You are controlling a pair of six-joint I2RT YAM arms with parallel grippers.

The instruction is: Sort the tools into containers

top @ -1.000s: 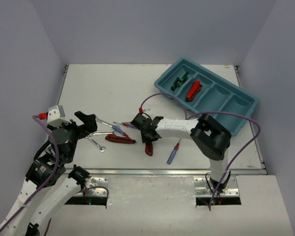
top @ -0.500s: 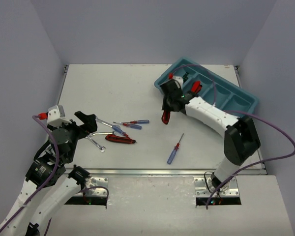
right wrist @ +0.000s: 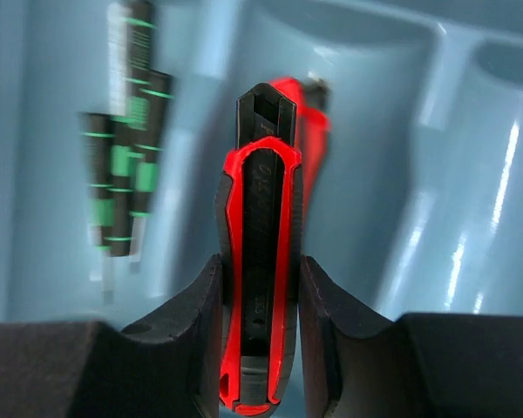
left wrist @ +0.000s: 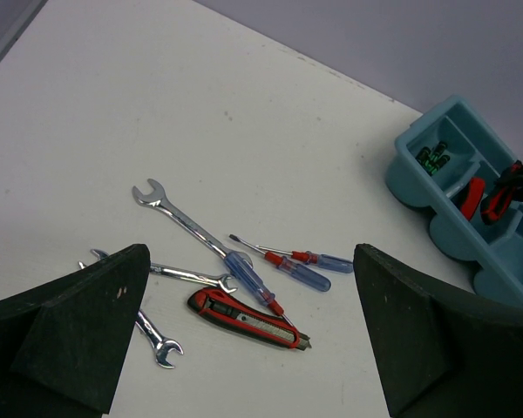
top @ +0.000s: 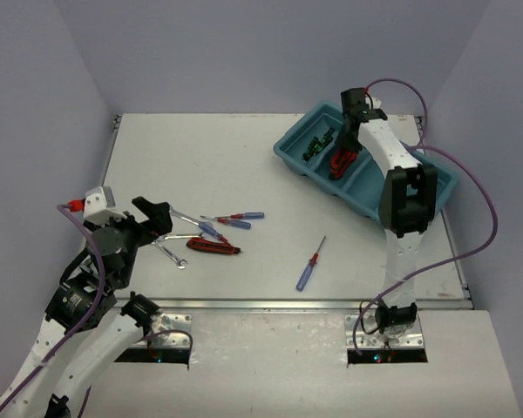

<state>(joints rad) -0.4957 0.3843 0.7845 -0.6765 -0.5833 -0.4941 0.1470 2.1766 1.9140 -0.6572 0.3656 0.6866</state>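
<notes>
My right gripper [top: 346, 144] is shut on a red-and-black utility knife [right wrist: 260, 287] and holds it over the second compartment of the teal tray [top: 437, 205]. Another red knife [right wrist: 309, 122] lies in that compartment. Black-and-green screwdrivers [top: 316, 144] lie in the first compartment, also seen in the right wrist view [right wrist: 126, 165]. My left gripper [top: 157, 218] is open and empty above the table's left. Below it lie a third knife [left wrist: 248, 318], three blue-and-red screwdrivers [left wrist: 292, 264] and silver wrenches [left wrist: 179, 218].
A lone blue-and-red screwdriver [top: 307, 270] lies on the white table near the front middle. The tray's two right compartments [top: 414, 187] hold nothing visible. The tray shows at the far right in the left wrist view [left wrist: 418, 187].
</notes>
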